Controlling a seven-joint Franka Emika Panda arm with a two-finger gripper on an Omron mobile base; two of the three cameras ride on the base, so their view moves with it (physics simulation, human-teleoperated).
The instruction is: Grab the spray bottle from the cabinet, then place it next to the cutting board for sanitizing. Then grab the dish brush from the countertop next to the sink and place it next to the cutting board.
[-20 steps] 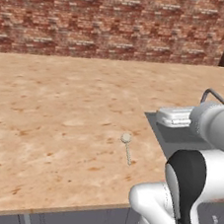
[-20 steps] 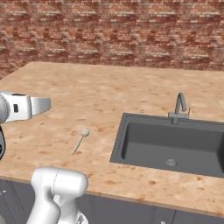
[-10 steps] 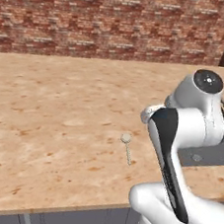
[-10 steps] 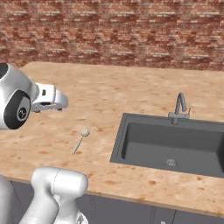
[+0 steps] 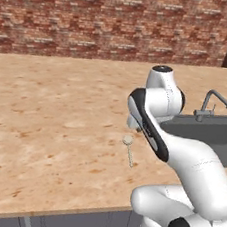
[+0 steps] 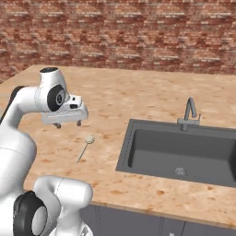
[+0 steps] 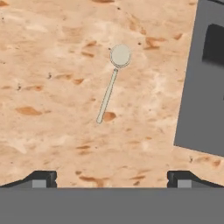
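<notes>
Your gripper (image 7: 112,177) hangs above the countertop (image 7: 52,87), its 2 fingers spread wide, holding nothing, clear of the dish brush (image 7: 111,83).

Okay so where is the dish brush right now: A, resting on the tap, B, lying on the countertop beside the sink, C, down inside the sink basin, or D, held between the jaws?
B: the dish brush lies flat on the countertop, left of the sink, apart from the open gripper above it.
</notes>
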